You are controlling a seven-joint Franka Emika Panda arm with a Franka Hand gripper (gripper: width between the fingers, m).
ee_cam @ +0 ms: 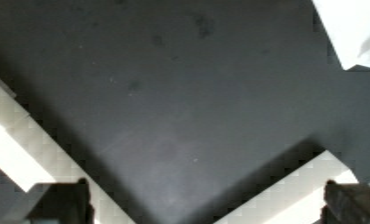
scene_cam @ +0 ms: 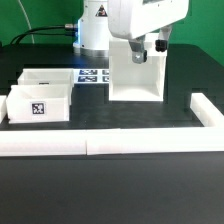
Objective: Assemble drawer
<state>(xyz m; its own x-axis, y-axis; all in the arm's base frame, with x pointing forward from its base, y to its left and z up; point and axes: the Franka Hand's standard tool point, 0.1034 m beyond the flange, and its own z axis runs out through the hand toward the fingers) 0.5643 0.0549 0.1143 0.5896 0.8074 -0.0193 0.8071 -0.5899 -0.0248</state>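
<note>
White plastic parts lie loose on the black table (scene_cam: 110, 190). The housing (scene_cam: 135, 78) stands upright just beside the marker board (scene_cam: 94, 75). The front tray (scene_cam: 40, 106) and rear tray (scene_cam: 47, 77) sit on the exterior view's left, the front one tag-out, we judge for tracking. Border strips (scene_cam: 100, 146) fence the area. The gripper (scene_cam: 150, 47) hangs by the housing's top. In the wrist view its fingers (ee_cam: 57, 203) are spread wide with only table and border strips between them, so it grips nothing.
</note>
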